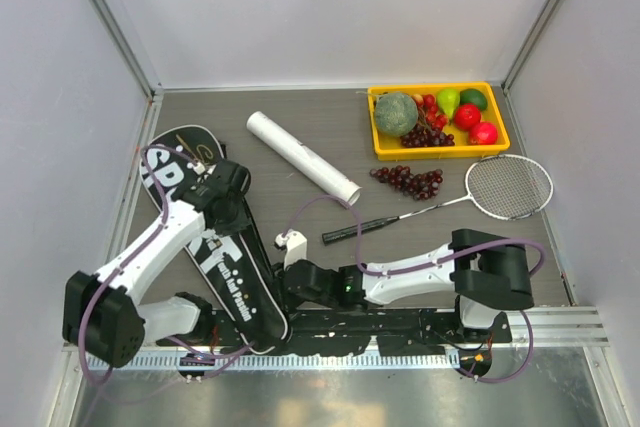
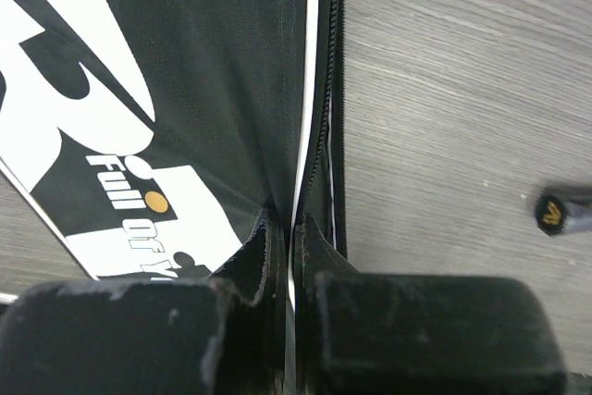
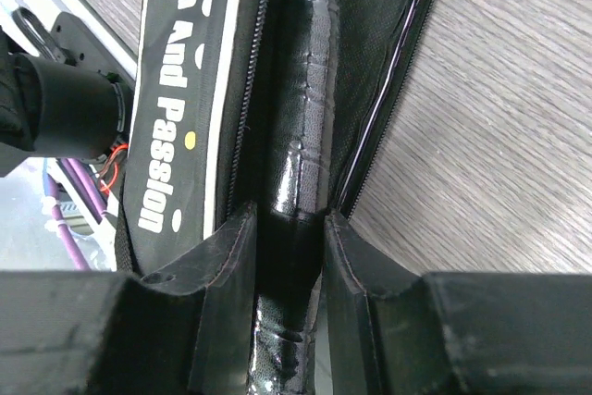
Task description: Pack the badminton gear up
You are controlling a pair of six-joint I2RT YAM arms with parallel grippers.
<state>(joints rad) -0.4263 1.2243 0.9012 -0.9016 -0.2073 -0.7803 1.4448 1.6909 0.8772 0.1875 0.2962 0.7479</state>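
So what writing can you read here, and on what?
"SP": big white letters on the black bag, the rest hidden by the left arm.
"Full of Y": same bag, cut off in the left wrist view.
"uth And Passion": same bag, right wrist view.
Yellow mark on the racket handle end: too blurred to read.

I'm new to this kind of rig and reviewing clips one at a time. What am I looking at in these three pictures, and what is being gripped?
These are two robot arms bolted at the near edge of a table. The wide picture looks down from above; the other two come from a camera on each wrist. On the table lie a black racket bag, a white tube, one racket, loose grapes and a yellow tray of fruit. The left arm has its jaws shut on the bag's zipper edge. The right arm has its jaws closed around a black racket handle lying inside the opened bag.
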